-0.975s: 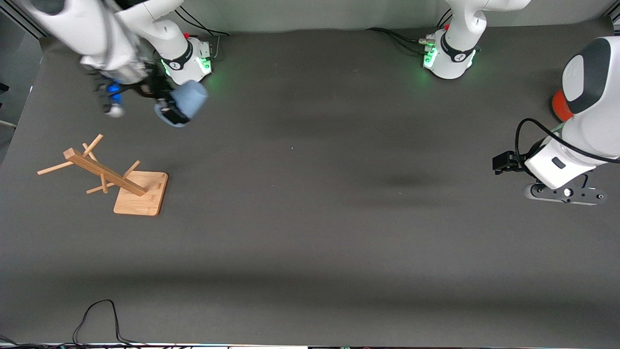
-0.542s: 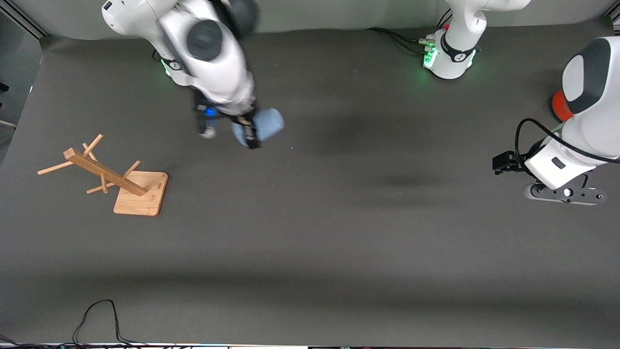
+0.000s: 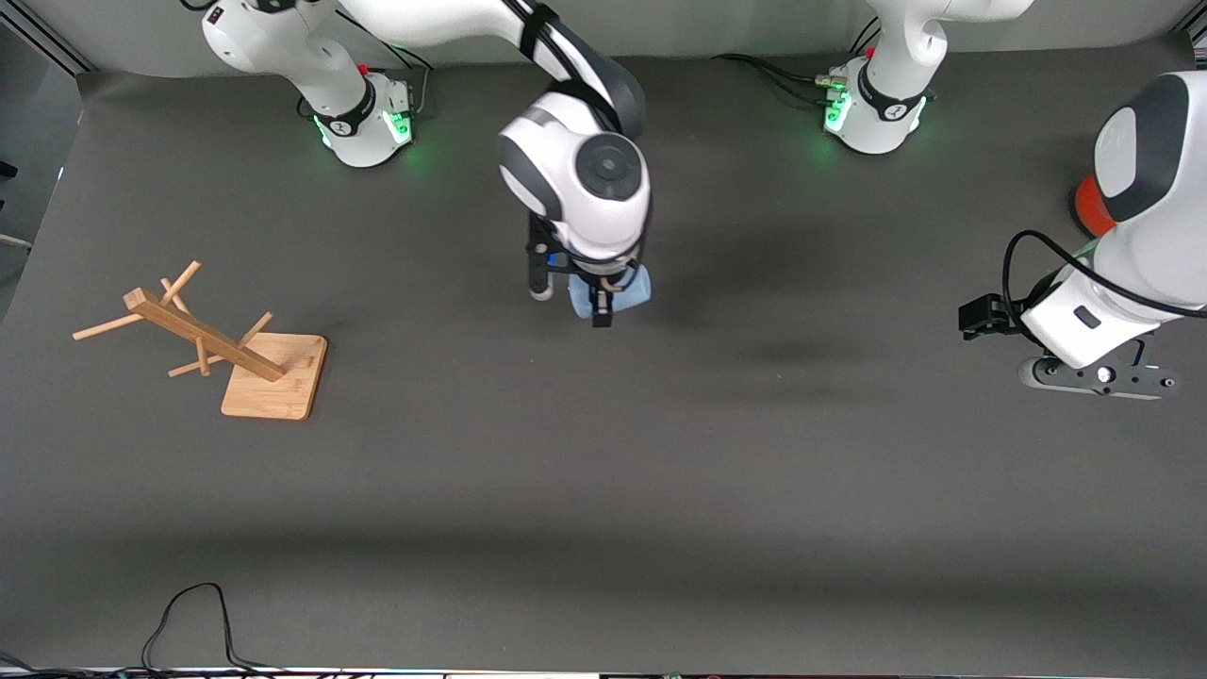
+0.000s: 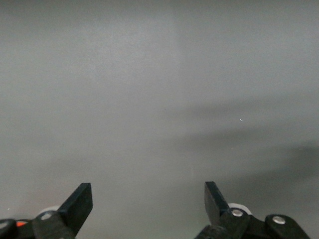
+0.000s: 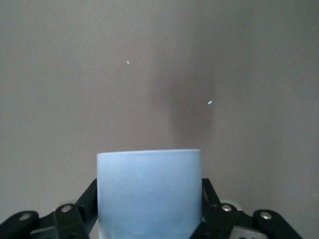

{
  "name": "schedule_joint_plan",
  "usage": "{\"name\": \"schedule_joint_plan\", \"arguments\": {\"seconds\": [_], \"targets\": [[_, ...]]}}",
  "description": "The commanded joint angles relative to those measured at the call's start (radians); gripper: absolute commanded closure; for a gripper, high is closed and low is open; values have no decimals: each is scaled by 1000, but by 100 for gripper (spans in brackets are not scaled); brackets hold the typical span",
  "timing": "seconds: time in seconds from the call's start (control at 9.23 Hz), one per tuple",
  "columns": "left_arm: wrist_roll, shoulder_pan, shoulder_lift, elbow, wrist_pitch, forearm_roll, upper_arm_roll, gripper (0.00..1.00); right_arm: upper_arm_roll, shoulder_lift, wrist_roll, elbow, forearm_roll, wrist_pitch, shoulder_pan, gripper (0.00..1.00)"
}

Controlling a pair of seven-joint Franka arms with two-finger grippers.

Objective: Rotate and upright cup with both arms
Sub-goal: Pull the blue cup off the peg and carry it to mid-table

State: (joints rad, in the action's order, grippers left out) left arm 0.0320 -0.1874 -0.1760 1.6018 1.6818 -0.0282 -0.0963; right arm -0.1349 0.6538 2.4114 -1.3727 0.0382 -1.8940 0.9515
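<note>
The light-blue cup (image 3: pixel 636 287) hangs over the middle of the table, mostly hidden under the right arm's wrist. My right gripper (image 3: pixel 603 302) is shut on it. In the right wrist view the cup (image 5: pixel 149 194) fills the gap between the two black fingers (image 5: pixel 89 196), which press on its sides, and one end points away from the hand. My right gripper (image 5: pixel 149 188) is above bare table. My left gripper (image 3: pixel 1099 377) waits at the left arm's end of the table. In its own view my left gripper (image 4: pixel 147 193) is open, with nothing between the fingers.
A wooden peg rack on a square base (image 3: pixel 273 377) stands at the right arm's end of the table. An orange-red cylinder (image 3: pixel 1089 209) shows partly from under the left arm. A black cable (image 3: pixel 189 613) loops at the table edge nearest the front camera.
The right arm has swung from beside its base to over the middle of the table, carrying the cup with it. The left arm has not moved.
</note>
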Motion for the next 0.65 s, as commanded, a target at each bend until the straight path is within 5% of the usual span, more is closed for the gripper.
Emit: {"name": "schedule_joint_plan", "arguments": {"seconds": [0.0, 0.54], "targets": [[13, -7, -5, -14, -20, 4, -6, 0, -14, 132, 125, 92, -53, -29, 48, 38], [13, -7, -5, -14, -20, 4, -6, 0, -15, 306, 218, 204, -64, -51, 87, 38]]}}
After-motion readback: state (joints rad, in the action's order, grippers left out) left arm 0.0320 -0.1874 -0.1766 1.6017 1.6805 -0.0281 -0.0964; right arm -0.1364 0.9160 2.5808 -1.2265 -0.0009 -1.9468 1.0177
